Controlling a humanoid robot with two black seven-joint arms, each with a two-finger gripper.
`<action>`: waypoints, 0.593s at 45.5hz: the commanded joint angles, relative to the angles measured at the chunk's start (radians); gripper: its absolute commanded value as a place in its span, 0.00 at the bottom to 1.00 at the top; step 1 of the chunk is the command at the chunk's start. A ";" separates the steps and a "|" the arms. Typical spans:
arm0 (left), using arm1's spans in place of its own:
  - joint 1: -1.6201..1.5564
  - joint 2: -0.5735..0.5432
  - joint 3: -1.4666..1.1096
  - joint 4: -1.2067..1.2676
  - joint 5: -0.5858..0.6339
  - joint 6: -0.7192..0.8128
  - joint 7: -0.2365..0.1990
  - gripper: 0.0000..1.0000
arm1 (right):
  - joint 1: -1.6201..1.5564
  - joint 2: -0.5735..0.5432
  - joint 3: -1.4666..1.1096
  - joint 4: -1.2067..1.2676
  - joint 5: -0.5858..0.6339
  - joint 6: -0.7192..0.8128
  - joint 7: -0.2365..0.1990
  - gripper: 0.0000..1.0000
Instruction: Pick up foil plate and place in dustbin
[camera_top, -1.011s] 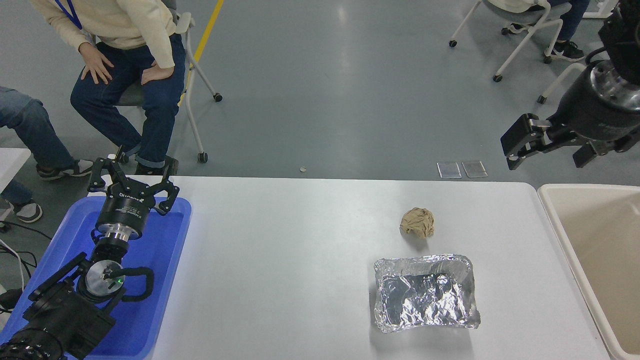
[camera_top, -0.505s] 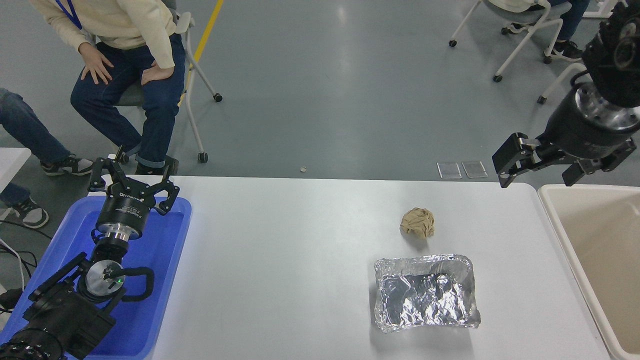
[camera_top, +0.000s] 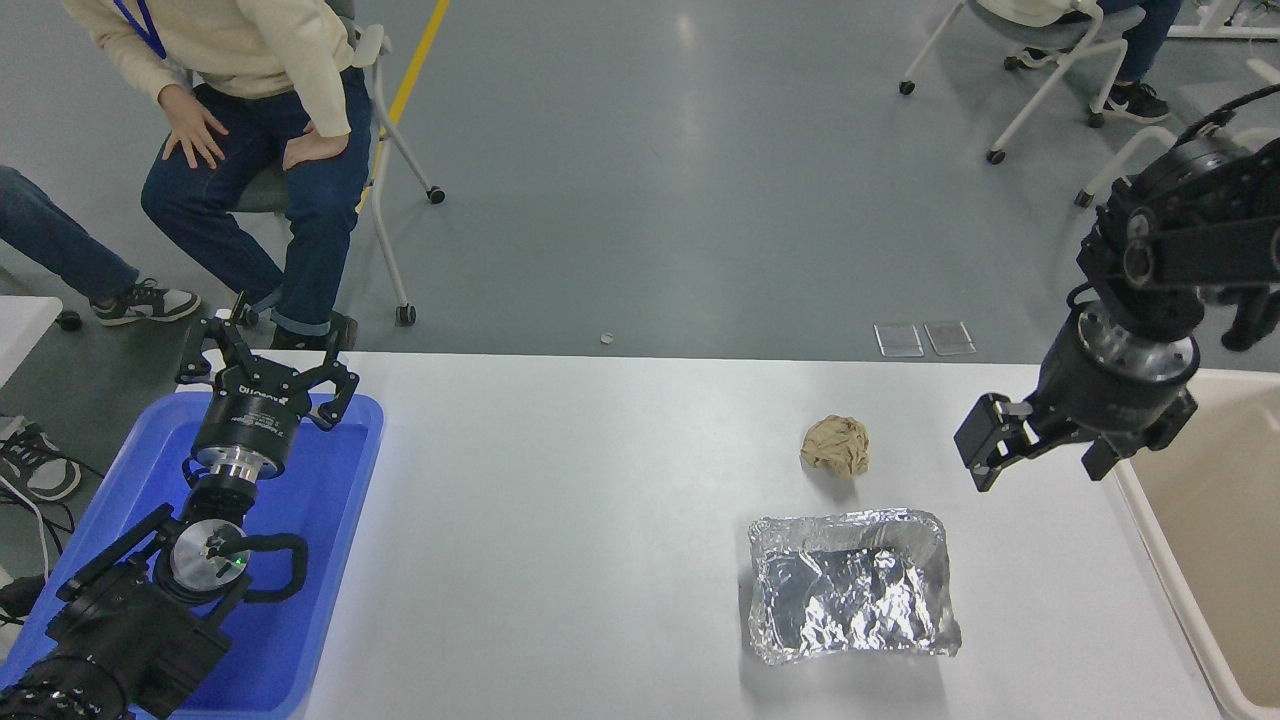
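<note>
Right pincer (camera_top: 1040, 455), fingers apart and empty, hangs over the counter (camera_top: 600, 520) right of and beyond the foil plate (camera_top: 850, 585), beside the dustbin (camera_top: 1200, 540) at far right.

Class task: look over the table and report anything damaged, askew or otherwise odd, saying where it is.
The foil plate near the table's front right is crinkled, its rim bent unevenly, and it lies slightly askew to the table edge. Just behind it, apart from it, sits a crumpled paper ball. Nothing looks spilled.
</note>
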 joint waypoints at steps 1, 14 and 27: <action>0.000 0.000 0.000 0.001 0.000 0.000 0.000 1.00 | -0.155 0.019 0.011 -0.004 -0.021 -0.204 0.000 1.00; 0.000 0.000 0.000 0.001 0.000 0.000 0.000 1.00 | -0.317 0.028 0.074 -0.039 -0.018 -0.349 0.000 0.98; 0.000 0.000 -0.001 0.001 0.000 0.000 0.000 1.00 | -0.449 0.039 0.096 -0.157 0.085 -0.370 0.000 0.96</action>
